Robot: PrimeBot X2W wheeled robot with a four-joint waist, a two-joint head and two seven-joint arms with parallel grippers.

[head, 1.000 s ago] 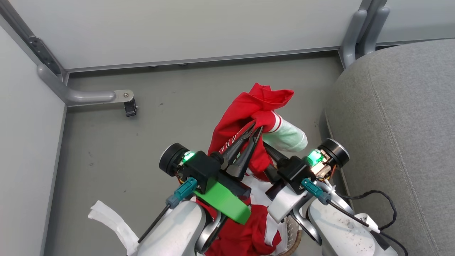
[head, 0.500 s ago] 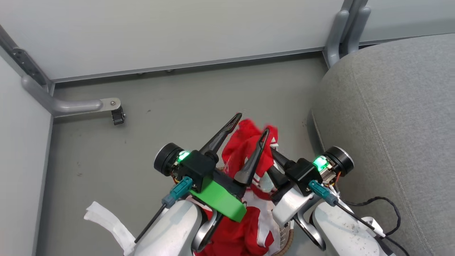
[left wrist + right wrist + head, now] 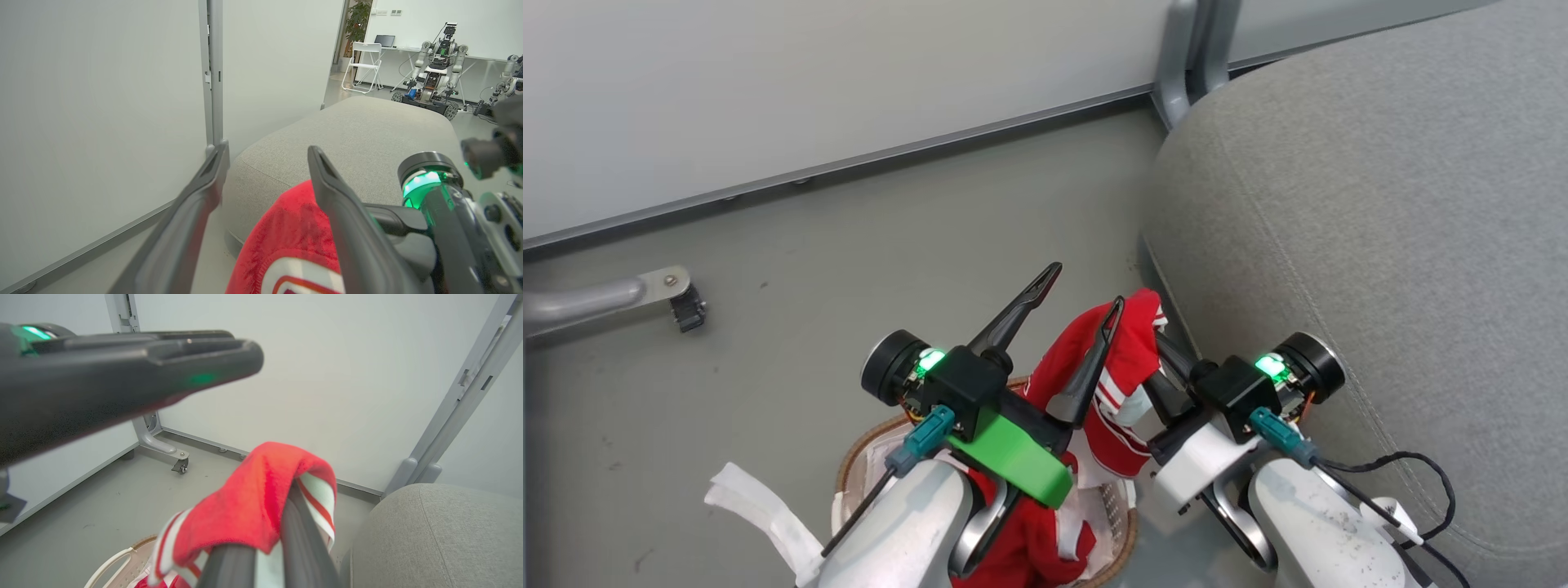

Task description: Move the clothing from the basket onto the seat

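A red jersey [image 3: 1129, 359] with white stripes hangs over my right gripper [image 3: 1156, 339], which is shut on it, fingertips buried in the cloth. The right wrist view shows the same jersey [image 3: 253, 498] draped over both fingers [image 3: 302, 539]. My left gripper [image 3: 1086, 286] stands open beside the jersey, holding nothing; its fingers [image 3: 204, 192] spread wide in the left wrist view. More red clothing [image 3: 1029, 547] lies in the basket [image 3: 849, 465] under my forearms. The grey seat [image 3: 1339, 204] lies just right of the held jersey.
White wall panels stand behind, with a grey frame post [image 3: 1188, 49] at the seat's corner and a caster foot [image 3: 686, 306] on the floor at left. A white strip [image 3: 760, 506] hangs from my left arm. A black cable [image 3: 1405, 474] loops from my right arm over the seat.
My left gripper has opened and let go of the red jersey, which has sagged lower and now hangs from the right gripper alone. The head camera has turned toward the seat.
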